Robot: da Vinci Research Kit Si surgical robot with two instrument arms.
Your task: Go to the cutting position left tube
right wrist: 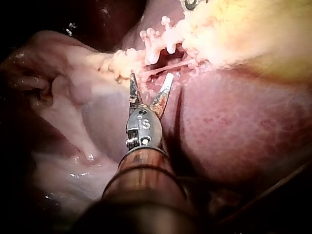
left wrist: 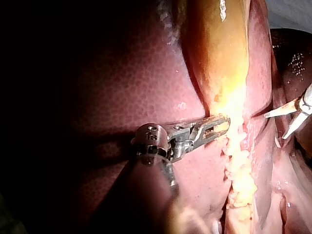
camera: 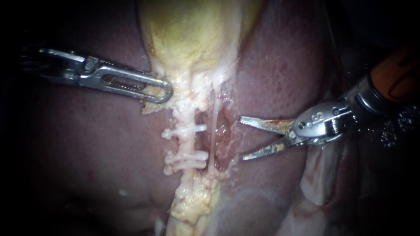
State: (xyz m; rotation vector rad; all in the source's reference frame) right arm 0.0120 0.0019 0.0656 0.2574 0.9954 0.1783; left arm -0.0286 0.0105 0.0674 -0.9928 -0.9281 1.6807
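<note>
Beside the pale left tube's (camera: 187, 142) three white clips (camera: 188, 155), my right instrument's (camera: 242, 137) two blades are gaping empty; my left instrument (camera: 162, 89) is pinching the yellow gallbladder (camera: 188, 35).

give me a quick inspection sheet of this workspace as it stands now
surface: liver, dark red, lying under everything
job's things: left tube, whitish, crossed by white clips with a bare stretch between the upper clip and the lower ones; a thinner right tube runs beside it; yellow gallbladder above both
clutter: nothing seen
instruments: left instrument, jaws shut on the gallbladder's lower edge; right instrument, jaws open, short of both tubes and touching neither
cables: nothing seen
surroundings: dark beyond the tissue, nothing seen
</note>
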